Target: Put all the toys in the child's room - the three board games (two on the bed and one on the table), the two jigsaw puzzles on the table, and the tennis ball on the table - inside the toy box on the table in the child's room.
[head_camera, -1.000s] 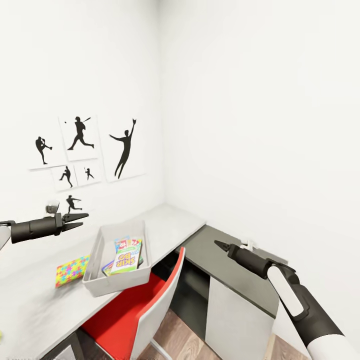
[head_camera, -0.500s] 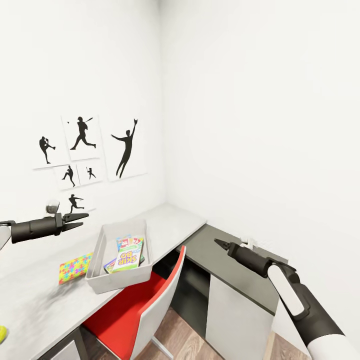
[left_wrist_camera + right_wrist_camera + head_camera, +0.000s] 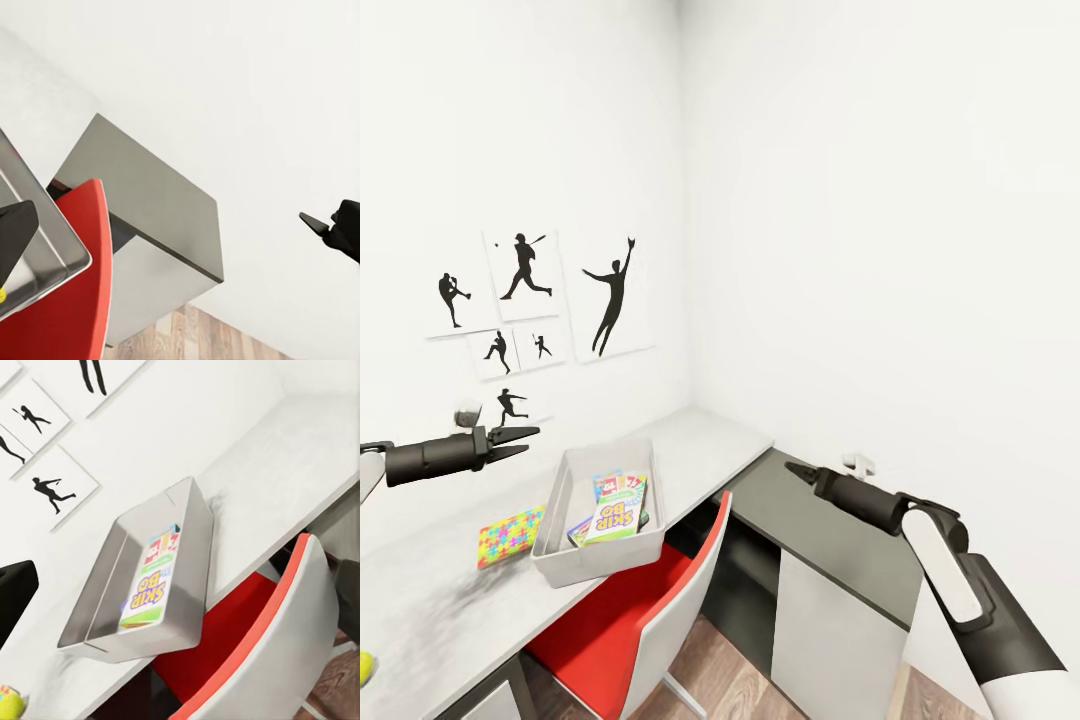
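A flat, multicoloured jigsaw puzzle box (image 3: 508, 537) lay lower left on the pale grey-white table (image 3: 705, 445), beside the grey toy box (image 3: 555, 573). Light and stiff, it probably wanted an edge grip. The left gripper (image 3: 518, 443) was parted and empty; I could not tell for the right gripper (image 3: 794, 469).

Child's room: toy box (image 3: 600, 520), baseball posters (image 3: 525, 300)

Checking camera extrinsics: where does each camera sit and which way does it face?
Head: high, looking down at pale grey desk, grey toy box; left gripper and right gripper show.
Left wrist: faces dark grey side unit; right gripper visible.
Right wrist: faces toy box with yellow SKIP-BO game.
All three share the red chair.
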You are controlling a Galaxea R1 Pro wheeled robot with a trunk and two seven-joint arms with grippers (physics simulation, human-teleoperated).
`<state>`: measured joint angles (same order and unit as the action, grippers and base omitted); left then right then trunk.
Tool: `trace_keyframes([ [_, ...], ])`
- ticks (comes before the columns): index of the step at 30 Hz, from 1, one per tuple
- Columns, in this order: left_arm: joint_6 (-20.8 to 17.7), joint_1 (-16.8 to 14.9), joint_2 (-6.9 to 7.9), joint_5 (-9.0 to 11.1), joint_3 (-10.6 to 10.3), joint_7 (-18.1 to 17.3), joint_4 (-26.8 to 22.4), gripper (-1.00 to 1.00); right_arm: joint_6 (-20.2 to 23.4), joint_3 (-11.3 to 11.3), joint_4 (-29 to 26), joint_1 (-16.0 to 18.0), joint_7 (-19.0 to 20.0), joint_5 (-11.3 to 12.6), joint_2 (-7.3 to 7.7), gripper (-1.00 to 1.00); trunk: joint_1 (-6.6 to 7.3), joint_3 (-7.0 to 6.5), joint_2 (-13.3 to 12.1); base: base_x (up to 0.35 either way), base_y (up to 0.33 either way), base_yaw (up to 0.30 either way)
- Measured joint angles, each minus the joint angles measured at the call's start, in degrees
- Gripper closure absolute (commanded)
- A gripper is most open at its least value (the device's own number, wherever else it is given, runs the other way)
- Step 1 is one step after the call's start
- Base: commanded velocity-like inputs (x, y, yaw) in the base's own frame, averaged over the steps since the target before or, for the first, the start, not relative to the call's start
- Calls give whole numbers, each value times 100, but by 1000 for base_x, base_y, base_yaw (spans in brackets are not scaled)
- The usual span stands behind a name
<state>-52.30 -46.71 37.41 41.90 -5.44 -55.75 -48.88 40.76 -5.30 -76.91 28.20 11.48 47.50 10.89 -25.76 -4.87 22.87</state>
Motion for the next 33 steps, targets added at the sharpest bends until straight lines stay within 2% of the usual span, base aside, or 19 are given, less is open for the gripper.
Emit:
trace_keyframes([
  [11,0,0,-2,3,-1,-9,4,-100,30,31,-81,0,-41,-11,6,-100,0,0,0,-7,0,0],
  [17,-1,-1,-5,3,-2,-10,2,-100,30,32,-86,0,-49,-10,-1,-100,-2,-1,-1,-171,78,20],
  [27,0,2,-8,3,-1,-8,3,-100,30,30,-85,1,-48,-19,-6,-100,0,5,-1,-61,36,245],
  [33,0,1,-9,2,-1,-9,1,-100,29,23,-84,0,-49,-20,-12,-100,-1,17,-1,-100,152,289],
])
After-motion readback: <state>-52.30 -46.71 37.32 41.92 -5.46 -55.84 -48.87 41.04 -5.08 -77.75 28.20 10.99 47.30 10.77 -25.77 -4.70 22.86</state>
